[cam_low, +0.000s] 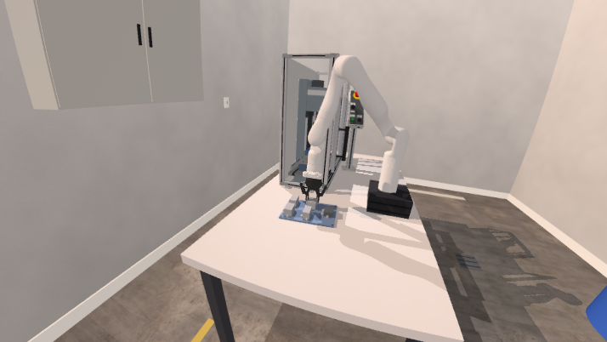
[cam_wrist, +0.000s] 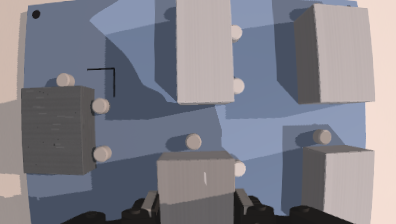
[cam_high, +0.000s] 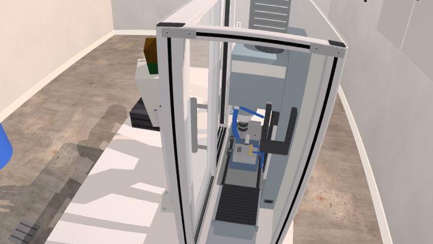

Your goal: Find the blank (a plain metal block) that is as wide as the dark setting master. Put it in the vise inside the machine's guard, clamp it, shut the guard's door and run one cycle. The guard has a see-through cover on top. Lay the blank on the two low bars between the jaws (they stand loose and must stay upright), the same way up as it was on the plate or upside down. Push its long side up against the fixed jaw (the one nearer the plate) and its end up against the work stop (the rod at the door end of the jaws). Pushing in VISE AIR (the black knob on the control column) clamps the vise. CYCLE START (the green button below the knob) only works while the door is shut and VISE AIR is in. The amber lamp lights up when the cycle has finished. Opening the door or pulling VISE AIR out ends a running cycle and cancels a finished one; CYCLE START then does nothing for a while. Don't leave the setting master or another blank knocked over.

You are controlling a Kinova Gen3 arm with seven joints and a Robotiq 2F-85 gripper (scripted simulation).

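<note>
My gripper [cam_wrist: 196,205] [cam_low: 312,203] is low over the blue plate [cam_wrist: 300,113] [cam_low: 318,220]. It is shut on the near-middle blank [cam_wrist: 196,175], with one finger against each long side in the wrist view. The blank's lower part is hidden there. The dark setting master [cam_wrist: 52,131] [cam_low: 327,211] stands at the plate's left in the wrist view. Three other blanks stand upright: one at top middle [cam_wrist: 204,55] [cam_low: 307,213], one at top right [cam_wrist: 341,55] [cam_low: 289,210], one at lower right [cam_wrist: 348,186]. The vise [cam_high: 244,155] shows inside the guard [cam_high: 177,121]; its bars are too small to make out.
Short pale pins stand beside the blanks, one just ahead of the held blank [cam_wrist: 193,141]. The guard door's handle [cam_high: 194,124] is upright; I cannot tell the door's position. The control column's green button [cam_low: 352,119] shows behind the arm. The amber lamp [cam_high: 150,50] looks dark.
</note>
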